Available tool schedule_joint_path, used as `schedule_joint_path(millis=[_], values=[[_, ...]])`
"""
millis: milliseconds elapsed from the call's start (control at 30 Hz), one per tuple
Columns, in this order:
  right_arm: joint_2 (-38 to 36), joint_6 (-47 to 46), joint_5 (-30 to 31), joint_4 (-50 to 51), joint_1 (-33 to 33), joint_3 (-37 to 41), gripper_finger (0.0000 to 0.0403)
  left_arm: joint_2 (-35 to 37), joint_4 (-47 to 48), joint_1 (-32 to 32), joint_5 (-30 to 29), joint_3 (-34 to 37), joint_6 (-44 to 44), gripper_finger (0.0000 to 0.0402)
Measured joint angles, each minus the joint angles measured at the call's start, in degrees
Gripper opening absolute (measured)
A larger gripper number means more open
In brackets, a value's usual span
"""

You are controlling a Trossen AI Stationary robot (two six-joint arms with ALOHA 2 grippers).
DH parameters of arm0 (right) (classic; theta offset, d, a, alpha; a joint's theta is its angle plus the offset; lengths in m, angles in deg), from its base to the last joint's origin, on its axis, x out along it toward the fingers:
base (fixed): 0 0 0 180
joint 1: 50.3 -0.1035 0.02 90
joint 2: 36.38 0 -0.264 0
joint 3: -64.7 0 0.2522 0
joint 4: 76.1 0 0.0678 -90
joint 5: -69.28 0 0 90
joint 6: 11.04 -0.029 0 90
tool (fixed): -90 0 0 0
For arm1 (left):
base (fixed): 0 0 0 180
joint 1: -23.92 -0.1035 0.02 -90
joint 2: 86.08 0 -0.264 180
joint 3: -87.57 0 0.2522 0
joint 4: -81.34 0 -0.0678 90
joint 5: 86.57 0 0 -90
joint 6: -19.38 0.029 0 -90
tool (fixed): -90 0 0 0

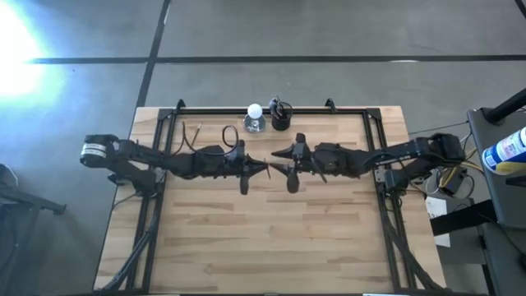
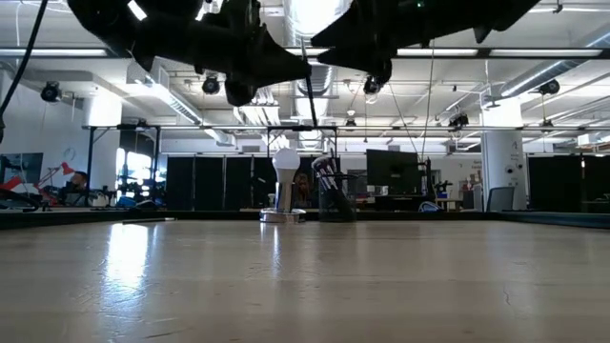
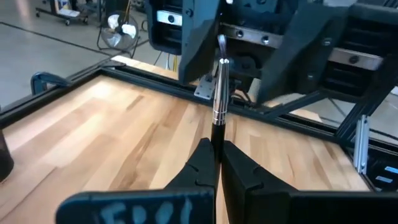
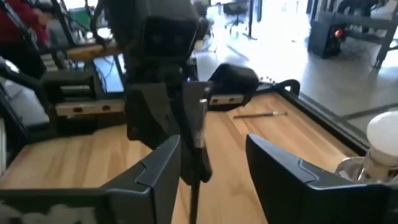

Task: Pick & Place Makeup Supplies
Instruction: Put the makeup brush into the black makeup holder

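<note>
Left end effector pinches a thin, light, rigid makeup brush by its dark handle mid-air above the counter, right end effector spread open beside it, best gripping the slippery metal ferrule

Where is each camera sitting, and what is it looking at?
High view: above, facing down; both arms meet mid-table.
Low view: table height, facing the room; arms overhead.
Left wrist view: on the left arm; left gripper pinches a makeup brush.
Right wrist view: on the right arm; open right gripper.
Shared: both wrist views show that brush.
</note>
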Motion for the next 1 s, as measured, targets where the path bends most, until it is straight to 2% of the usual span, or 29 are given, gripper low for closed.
schedule_joint_path(millis=[167, 333, 500, 700, 767, 867, 1000], values=[[2.37, -0.27, -1.17, 1.96, 0.24, -3.57, 0.0189, -0.22, 1.2, 0.07, 0.0, -1.35, 0.43, 0.0002], [3.47, -1.82, -1.36, 4.98, 1.1, -6.55, 0.0174, -0.3, 1.51, 0.11, 0.0, -1.45, 0.8, 0.0002], [4.28, -1.91, -4.15, 5.95, 1.79, -7.56, 0.0128, -0.3, 1.75, 0.11, 0.0, -1.5, 0.9, 0.0002], [4.3, -0.23, -5.41, 5.75, 1.84, -7.83, 0.0042, -0.3, 1.71, 0.11, 0.0, -1.5, 1.67, 0.0002], [4.26, 0.42, -5.3, 5.57, 1.84, -7.82, 0.0019, -0.3, 1.68, 0.11, -0.84, -1.49, 1.35, 0.0014], [4.18, 1.78, -5.09, 5.62, 1.96, -7.74, 0.0015, -0.12, 3.32, 0.22, -4.17, -1.5, 0.14, 0.005], [3.52, 4.14, -4.43, 5.98, 3.18, -7.67, 0.0014, 0.19, 6.59, 0.06, -5.57, -1.48, 0.15, 0.0096]])
